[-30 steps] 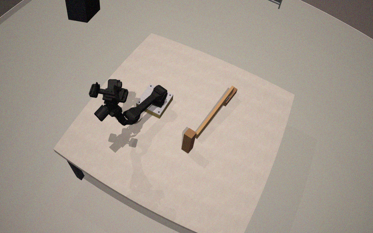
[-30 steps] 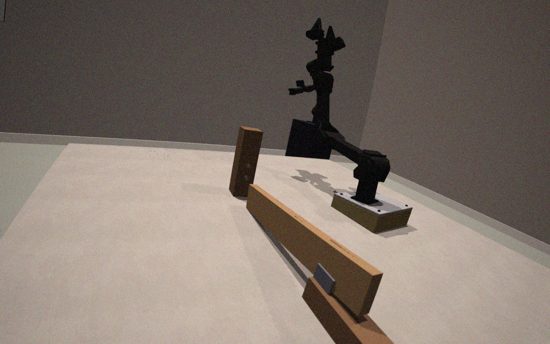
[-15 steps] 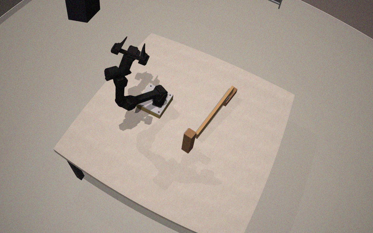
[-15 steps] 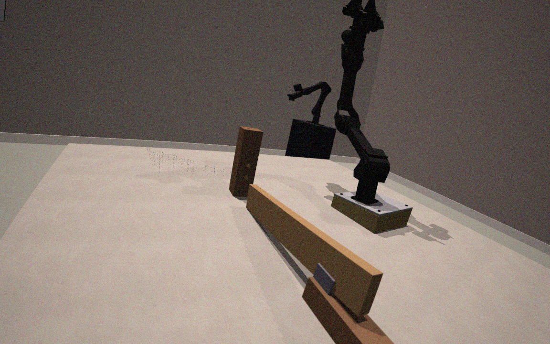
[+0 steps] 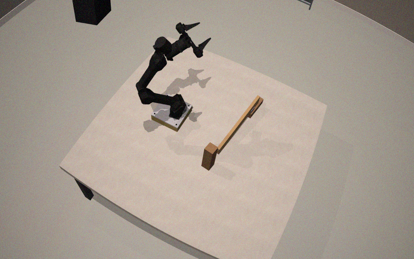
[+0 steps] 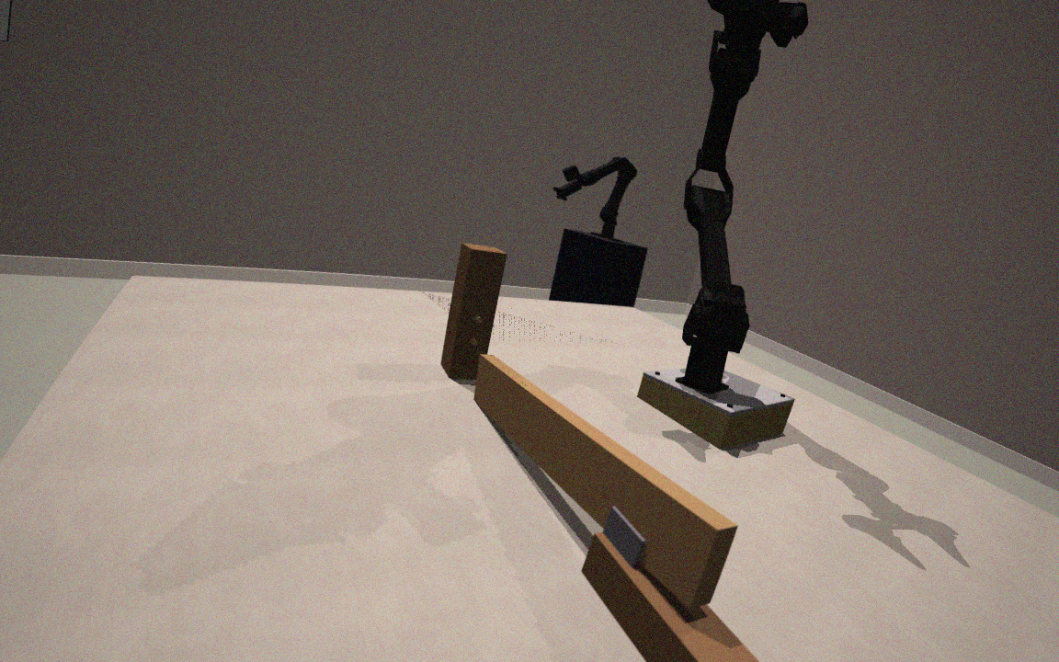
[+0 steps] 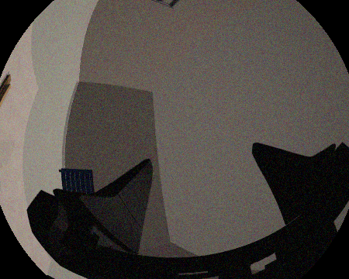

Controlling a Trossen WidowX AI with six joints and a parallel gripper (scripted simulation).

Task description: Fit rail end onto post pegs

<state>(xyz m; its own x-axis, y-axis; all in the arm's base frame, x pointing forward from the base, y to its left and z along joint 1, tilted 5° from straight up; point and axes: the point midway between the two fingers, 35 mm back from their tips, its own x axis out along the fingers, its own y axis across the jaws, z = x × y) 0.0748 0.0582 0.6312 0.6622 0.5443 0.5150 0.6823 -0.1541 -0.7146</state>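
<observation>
The long wooden rail (image 5: pixel 239 123) (image 6: pixel 583 452) slopes down from the footboard block (image 5: pixel 260 103) (image 6: pixel 623 597), its far end in the grey bracket (image 6: pixel 623 536), to its near end low on the table close in front of the post. Part of it shows at the left edge of the wrist view (image 7: pixel 1 91). The short upright post (image 5: pixel 208 157) (image 6: pixel 474 288) has two small pegs (image 6: pixel 477 318) on its rail-side face, above the rail's near end. The holes are hidden. My gripper (image 5: pixel 205 30) (image 7: pixel 205 156) is wide open and empty, high above the table and far from the rail.
The arm's base plate (image 5: pixel 166 116) (image 6: pixel 686 416) stands on the table beside the rail. The table (image 5: pixel 131 167) (image 6: pixel 212 346) ends in open edges. A black box (image 5: pixel 92 11) (image 6: pixel 597 268) stands beyond the table, with another dark arm (image 6: pixel 617 193) on it.
</observation>
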